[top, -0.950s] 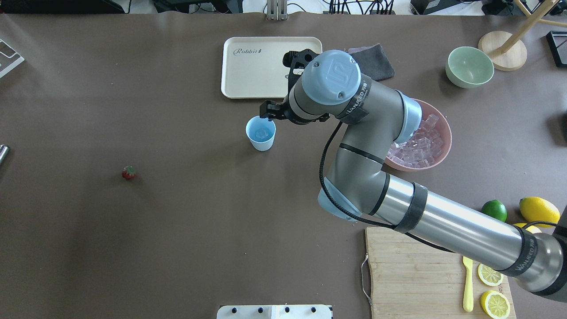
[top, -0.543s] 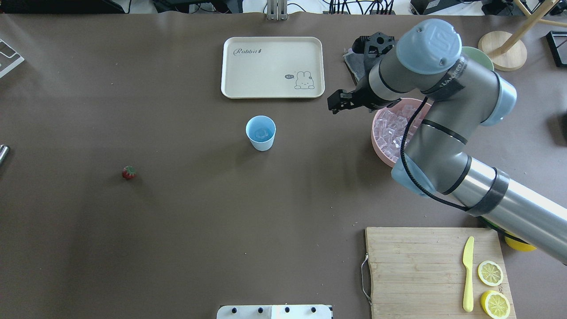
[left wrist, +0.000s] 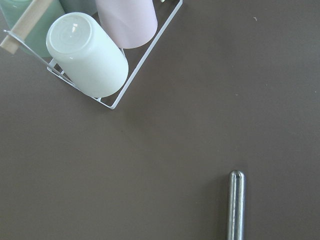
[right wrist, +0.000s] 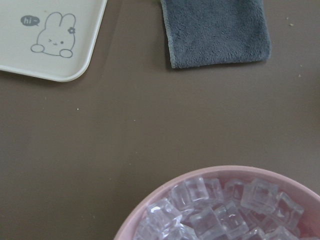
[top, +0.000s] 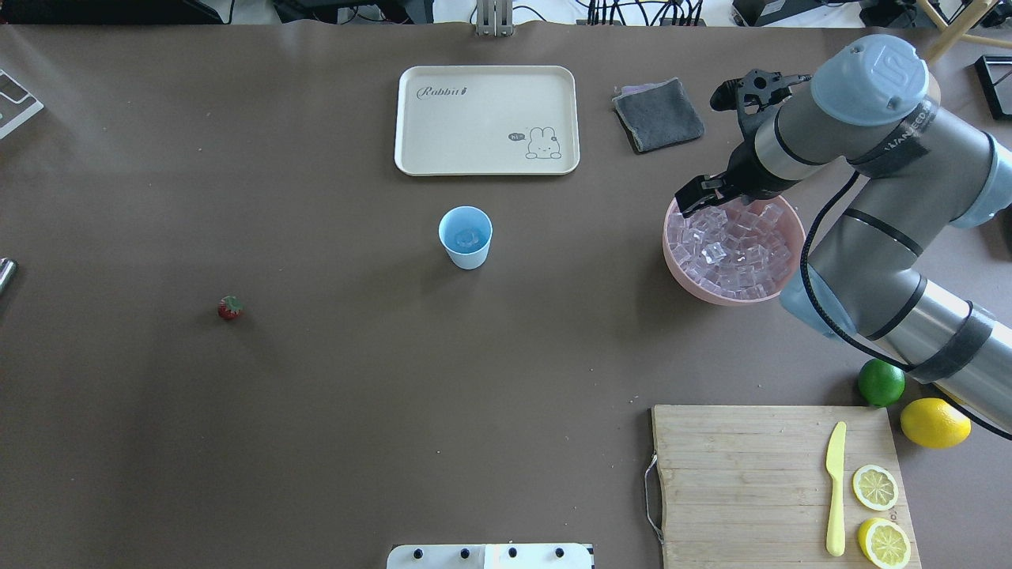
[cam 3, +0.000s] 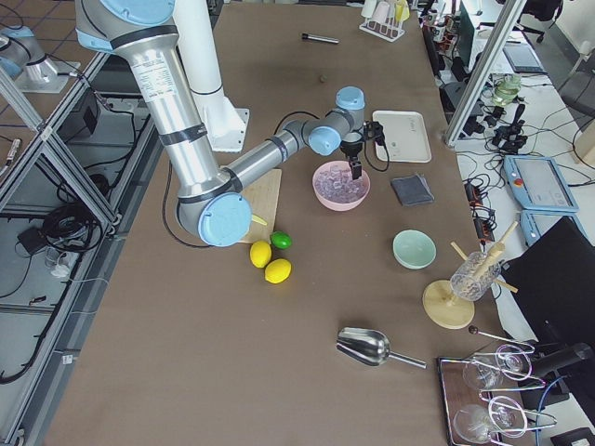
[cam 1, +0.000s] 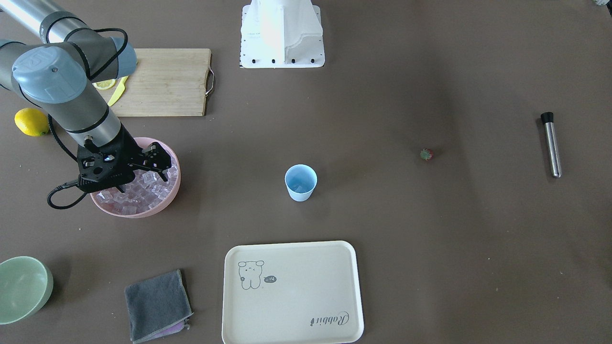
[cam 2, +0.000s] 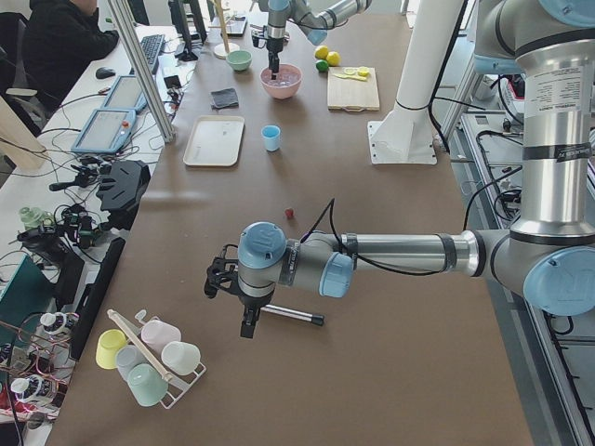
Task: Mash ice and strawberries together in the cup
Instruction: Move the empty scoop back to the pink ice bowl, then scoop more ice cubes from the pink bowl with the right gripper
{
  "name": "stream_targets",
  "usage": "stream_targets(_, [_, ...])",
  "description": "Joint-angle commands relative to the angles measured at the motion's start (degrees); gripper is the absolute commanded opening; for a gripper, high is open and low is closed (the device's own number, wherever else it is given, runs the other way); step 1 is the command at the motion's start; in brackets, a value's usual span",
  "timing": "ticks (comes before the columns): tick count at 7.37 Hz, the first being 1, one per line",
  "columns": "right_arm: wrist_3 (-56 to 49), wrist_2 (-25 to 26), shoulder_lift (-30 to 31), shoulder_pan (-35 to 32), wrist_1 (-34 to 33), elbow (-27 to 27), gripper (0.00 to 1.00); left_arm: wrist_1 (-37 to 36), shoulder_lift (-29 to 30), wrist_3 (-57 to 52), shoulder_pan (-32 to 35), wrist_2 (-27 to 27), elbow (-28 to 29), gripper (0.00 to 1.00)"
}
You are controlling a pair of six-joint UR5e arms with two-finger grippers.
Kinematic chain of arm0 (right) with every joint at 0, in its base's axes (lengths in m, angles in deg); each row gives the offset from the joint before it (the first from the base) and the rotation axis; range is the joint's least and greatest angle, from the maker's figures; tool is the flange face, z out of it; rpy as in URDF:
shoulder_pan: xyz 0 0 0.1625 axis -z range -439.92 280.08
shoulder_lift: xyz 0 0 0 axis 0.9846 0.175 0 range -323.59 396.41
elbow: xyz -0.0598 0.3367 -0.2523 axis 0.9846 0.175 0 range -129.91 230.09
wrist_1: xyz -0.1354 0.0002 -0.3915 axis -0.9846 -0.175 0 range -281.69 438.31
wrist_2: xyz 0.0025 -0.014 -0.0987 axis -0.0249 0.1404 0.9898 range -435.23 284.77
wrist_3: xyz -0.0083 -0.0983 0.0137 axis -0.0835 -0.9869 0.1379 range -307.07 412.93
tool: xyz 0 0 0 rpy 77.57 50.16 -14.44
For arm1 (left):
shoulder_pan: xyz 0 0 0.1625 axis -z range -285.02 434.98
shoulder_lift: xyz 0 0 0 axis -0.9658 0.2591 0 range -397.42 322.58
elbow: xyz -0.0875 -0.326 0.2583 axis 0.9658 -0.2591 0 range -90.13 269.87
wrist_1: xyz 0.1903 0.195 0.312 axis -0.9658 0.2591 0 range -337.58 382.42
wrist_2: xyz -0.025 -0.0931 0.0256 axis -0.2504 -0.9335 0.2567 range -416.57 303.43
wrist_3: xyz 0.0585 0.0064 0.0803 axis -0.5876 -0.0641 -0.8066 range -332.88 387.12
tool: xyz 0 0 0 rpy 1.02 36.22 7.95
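The light blue cup stands upright mid-table with one clear ice cube inside; it also shows in the front view. More ice fills the pink bowl. My right gripper is open and empty, just over the bowl's far-left rim and its ice. The strawberry lies alone on the left side of the table. My left gripper shows only in the left side view, beside a steel muddler; I cannot tell whether it is open or shut.
A cream tray and a grey cloth lie beyond the cup. A green bowl, a cutting board with a knife and lemon slices, a lime and a lemon are on the right. A rack of cups stands near my left wrist.
My right arm has swung from just over the blue cup to the right, and its gripper now hangs over the pink ice bowl. The cup, with its ice cube, and the strawberry have not moved.
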Motion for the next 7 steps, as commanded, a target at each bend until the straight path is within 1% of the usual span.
stream_targets(1, [-1.12, -0.52, 0.89, -0.04, -0.27, 0.52, 0.87, 0.03, 0.44, 0.36, 0.0, 0.0, 0.12, 0.99])
stream_targets(2, [-1.21, -0.52, 2.2, 0.57, 0.16, 1.22, 0.73, 0.03, 0.44, 0.36, 0.0, 0.0, 0.21, 0.99])
stream_targets(3, [-1.12, -0.87, 2.3, 0.67, 0.16, 0.71, 0.72, 0.03, 0.44, 0.36, 0.0, 0.0, 0.12, 0.99])
stream_targets(5, [-0.86, -0.61, 2.65, 2.33, 0.25, 0.53, 0.63, 0.12, 0.0, 0.36, 0.0, -0.09, 0.03, 0.99])
stream_targets(6, [-1.03, -0.17, 2.91, 3.21, 0.25, 0.61, 0.61, 0.12, -0.09, 0.27, 0.0, -0.09, 0.29, 0.99])
stream_targets(7, [-0.86, 0.0, 2.91, 3.65, 0.25, 0.53, 0.61, 0.12, -0.09, 0.27, 0.0, -0.09, 0.21, 0.99])
